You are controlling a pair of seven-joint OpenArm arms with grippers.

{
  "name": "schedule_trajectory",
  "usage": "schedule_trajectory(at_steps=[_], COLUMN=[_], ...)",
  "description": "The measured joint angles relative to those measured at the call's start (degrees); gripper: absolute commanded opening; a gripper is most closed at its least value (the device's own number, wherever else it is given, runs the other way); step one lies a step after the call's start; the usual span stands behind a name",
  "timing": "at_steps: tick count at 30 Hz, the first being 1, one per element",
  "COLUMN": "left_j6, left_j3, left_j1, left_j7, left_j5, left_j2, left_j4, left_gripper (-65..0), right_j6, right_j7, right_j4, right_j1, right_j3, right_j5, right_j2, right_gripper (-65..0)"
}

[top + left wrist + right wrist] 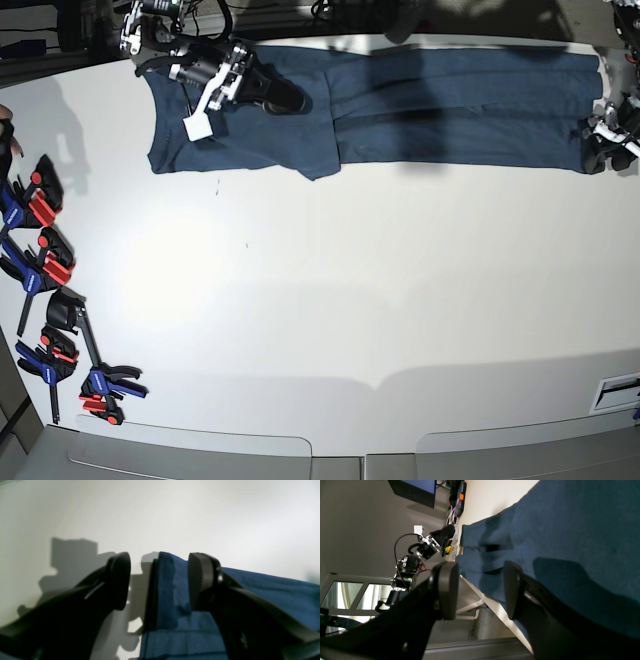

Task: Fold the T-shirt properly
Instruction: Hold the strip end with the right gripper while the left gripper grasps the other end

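Nearest in the base view, along the table's (330,300) left edge, lie the clamps (45,265): about five, though they overlap and the count is unsure. The middle of the table is bare white.

At the far edge lies the one shirt (460,105), a long folded band whose long axis runs left to right. Its left part is wider and comes nearer, with a corner pointing near at about a third of the way along.

Two grippers work it, one at each end. The right gripper (268,92) rests over the shirt's left part; in its wrist view the jaws stand apart with cloth below and nothing between them. The left gripper (606,140) sits at the shirt's right end; in its wrist view (158,580) the jaws are wide apart, straddling the folded edge without pinching it. Neither holds anything.

Judging by this, the next fold would carry one end along the long axis toward the other. Each arm is nearest its own end.
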State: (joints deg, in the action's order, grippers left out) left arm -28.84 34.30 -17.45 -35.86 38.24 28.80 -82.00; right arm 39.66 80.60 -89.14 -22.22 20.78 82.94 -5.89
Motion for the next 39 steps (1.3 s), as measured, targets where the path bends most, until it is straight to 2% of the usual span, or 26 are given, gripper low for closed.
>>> schedule_trajectory(at_steps=[6,11,16,20,24,27,28,32,35,39], left_j6=[0.22,0.20,-1.31,-1.55,-5.64,-8.92,-10.29,-10.84,-10.84,-10.88], left_j3=[4.33,9.86,11.65,11.67,11.67,11.67,11.78,11.85,11.85,11.89], left_j1=[-0.44,-4.35,-7.58,-7.13,-7.13,-7.15,-7.13,-7.10,-6.91,-6.67], left_j7=[-0.52,-0.31,-0.35,-0.13,-0.22,-1.79,-2.67,-6.80,-10.10,-11.13], left_j5=[0.15,5.75,8.07,10.58,14.25,19.34,21.33,28.46,30.80,31.47], left_j2=[0.13,0.13,0.13,0.13,0.13,0.15,0.20,0.15,-0.09,-1.70], left_j4=[0.00,0.00,0.44,6.21,14.03,18.93,20.15,22.12,22.12,22.10], left_gripper=[-31.3,-31.3,-31.3,-31.3,-31.3,-31.3,-31.3,-31.3,-31.3,-31.3], right_j6=[-0.04,0.00,0.02,0.02,0.02,0.00,0.00,0.00,0.00,0.02], right_j7=[0.07,0.20,0.26,0.26,0.35,-2.47,-2.62,-3.61,-3.63,-3.72], right_j4=[-7.69,-14.38,-14.75,-14.75,-14.75,-14.75,-14.75,-14.75,-14.75,-14.75], right_j1=[0.31,0.63,3.87,6.71,9.25,10.03,10.40,10.75,10.67,10.67], right_j3=[0.00,0.00,0.00,0.07,0.11,0.11,0.11,0.11,0.11,0.11], right_j5=[-0.22,0.31,0.11,-0.24,-11.26,-17.03,-17.97,-18.27,-18.45,-18.43], right_j2=[0.00,-0.02,0.00,0.00,0.00,0.00,0.00,0.00,0.00,0.00], right_gripper=[-37.8,-37.8,-37.9,-37.9,-37.9,-37.9,-37.9,-37.9,-37.9,-37.9])
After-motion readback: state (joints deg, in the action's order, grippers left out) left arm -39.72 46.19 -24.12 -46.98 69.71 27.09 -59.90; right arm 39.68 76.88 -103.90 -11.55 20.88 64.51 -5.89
